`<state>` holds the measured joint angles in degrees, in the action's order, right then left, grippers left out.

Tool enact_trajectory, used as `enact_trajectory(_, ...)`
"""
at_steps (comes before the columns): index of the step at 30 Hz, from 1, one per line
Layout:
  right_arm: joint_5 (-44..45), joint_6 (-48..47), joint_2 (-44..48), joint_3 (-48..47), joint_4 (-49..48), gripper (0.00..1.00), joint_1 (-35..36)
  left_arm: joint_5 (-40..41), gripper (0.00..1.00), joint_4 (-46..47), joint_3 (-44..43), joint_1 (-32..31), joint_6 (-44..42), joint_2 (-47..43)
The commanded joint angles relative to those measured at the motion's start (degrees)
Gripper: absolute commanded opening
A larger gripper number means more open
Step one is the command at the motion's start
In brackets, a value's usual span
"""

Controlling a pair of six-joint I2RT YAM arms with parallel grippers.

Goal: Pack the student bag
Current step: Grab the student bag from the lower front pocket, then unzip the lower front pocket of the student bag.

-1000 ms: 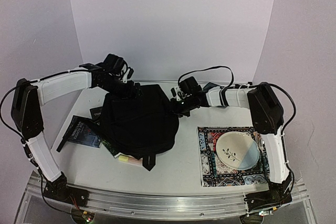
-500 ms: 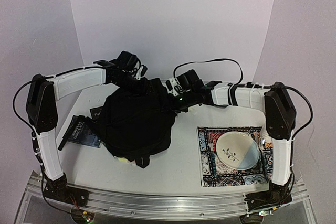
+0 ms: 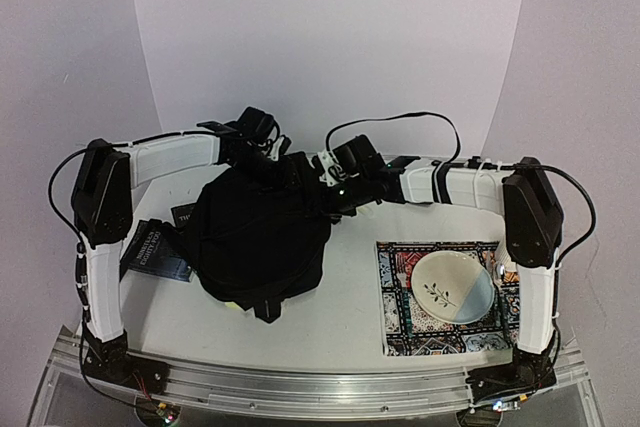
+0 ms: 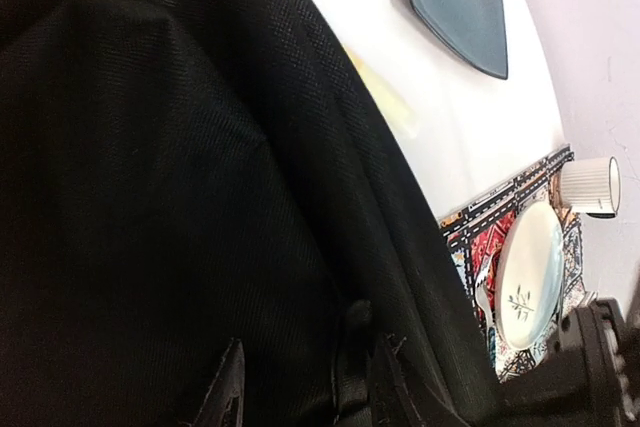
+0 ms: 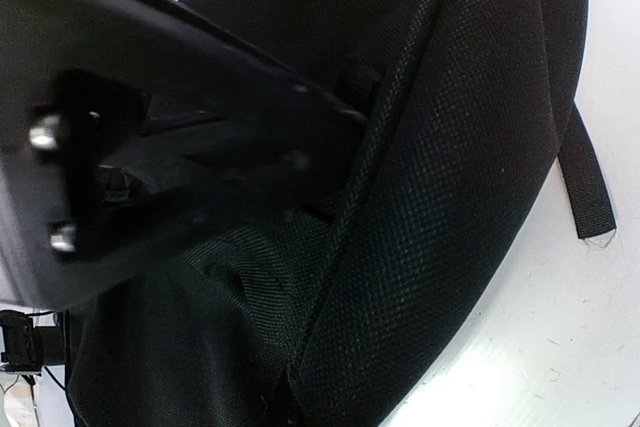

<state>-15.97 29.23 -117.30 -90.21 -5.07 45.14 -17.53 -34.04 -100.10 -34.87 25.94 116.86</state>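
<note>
The student bag point(image 3: 260, 242), a large black fabric backpack, lies on the table left of centre. It fills the left wrist view point(image 4: 180, 197) and the right wrist view point(image 5: 450, 147). My left gripper point(image 3: 268, 169) is at the bag's far top edge. Its fingertips point(image 4: 230, 392) stand partly apart with a fold of bag fabric and a strap loop point(image 4: 352, 357) between them. My right gripper point(image 3: 330, 187) presses into the bag's far right edge. Its fingers are hidden in the dark fabric in its wrist view.
A patterned placemat point(image 3: 400, 332) at the right carries a white and blue plate point(image 3: 452, 285), also seen in the left wrist view point(image 4: 530, 277) with a white cup point(image 4: 590, 187). A grey plate point(image 4: 455, 2) lies beyond. Dark books point(image 3: 160, 247) lie left of the bag. A loose strap point(image 5: 590, 187) trails onto the table.
</note>
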Motion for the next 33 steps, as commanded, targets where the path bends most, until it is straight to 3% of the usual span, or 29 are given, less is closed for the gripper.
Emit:
enact_trajectory(1,-2.3,-2.0,3.6,-0.9,-1.3,0.0,1.2,-3.0,0.42,1.4,-4.4,-0.1,-0.6,1.8)
enact_trajectory(6,-2.4,-2.6,3.3,-1.3,-1.2,0.0,1.3,-5.3,0.33,1.5,-5.7,-0.1,-1.2,3.2)
enact_trajectory(14,1.7,-2.2,4.0,0.0,-0.8,0.0,1.1,-3.2,0.0,1.5,-4.9,-0.1,-2.1,0.7)
enact_trajectory(22,6.2,0.0,6.0,3.5,-0.8,0.0,-0.8,6.0,0.0,1.5,1.7,1.2,-2.7,-7.0)
enact_trajectory(33,8.4,2.2,6.3,4.1,-0.9,0.0,-3.8,12.0,0.0,1.3,17.9,9.4,-3.9,-17.7)
